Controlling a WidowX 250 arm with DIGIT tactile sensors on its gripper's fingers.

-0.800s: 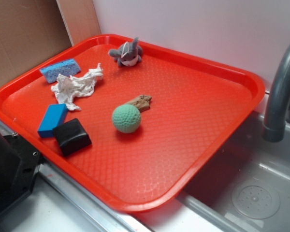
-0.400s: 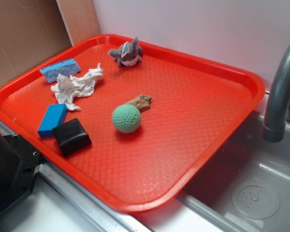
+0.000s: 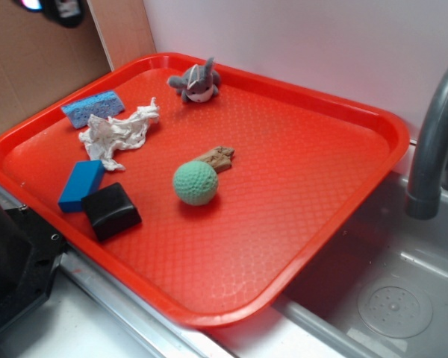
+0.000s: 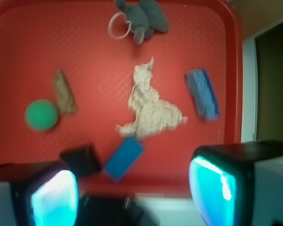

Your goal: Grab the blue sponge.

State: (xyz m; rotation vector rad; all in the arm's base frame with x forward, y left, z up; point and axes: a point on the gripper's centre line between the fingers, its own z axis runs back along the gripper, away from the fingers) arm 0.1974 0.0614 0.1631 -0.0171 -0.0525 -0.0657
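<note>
The fingers point(image 4: 132, 188) are wide & high up; robot could grab the smooth blue block point(image 4: 123, 158), not the blue sponge point(image 4: 202, 93).

From above I see open air over the blue sponge point(image 3: 93, 109). Its far side sits near the red tray point(image 3: 306, 224) rim. The crumpled white cloth point(image 3: 118, 135) lies just beside its near edge, crowding that side. Blue block point(image 3: 81, 185) and black block point(image 3: 111, 210) sit close together. My gripper point(image 4: 132, 188) fingers point(image 4: 54, 197) stand wide.
</note>
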